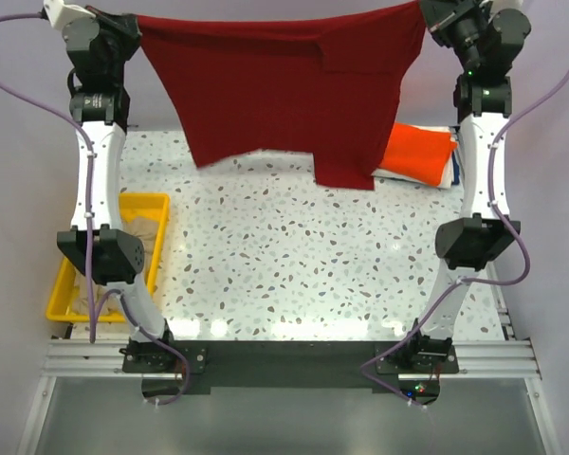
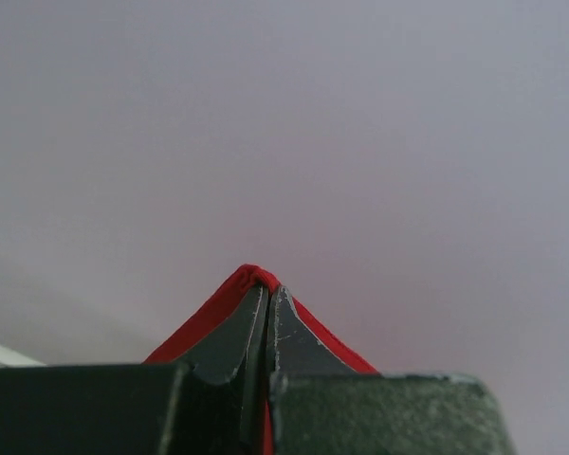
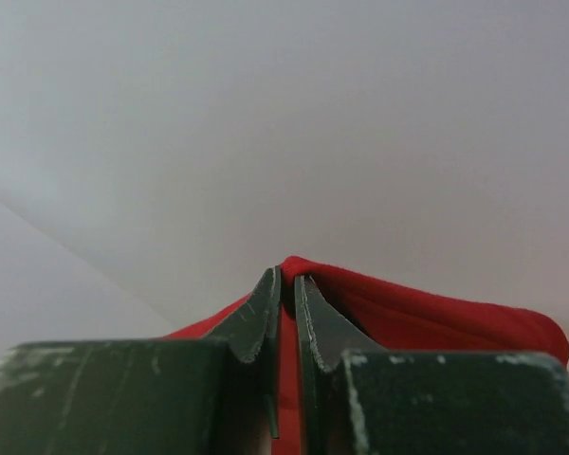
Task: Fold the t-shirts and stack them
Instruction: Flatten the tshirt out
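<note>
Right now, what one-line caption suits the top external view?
Left gripper and right gripper hold a dark red t-shirt stretched above the speckled table; a folded orange t-shirt lies far right.

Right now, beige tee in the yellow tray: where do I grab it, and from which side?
Pinch a raised fold of the crumpled beige tee, coming straight down. It lies bunched inside the yellow tray, whose walls likely block a side approach; the wrinkles give ridges to close on.

- Top external: I look down from above and behind the arm bases [image 1: 161, 355], whole table [image 1: 294, 256] in frame.
- Wrist views: tight behind own fingers [image 2: 229, 334], facing blank wall [image 2: 284, 114].
- Shared: dark red t-shirt [image 1: 275, 85].
</note>
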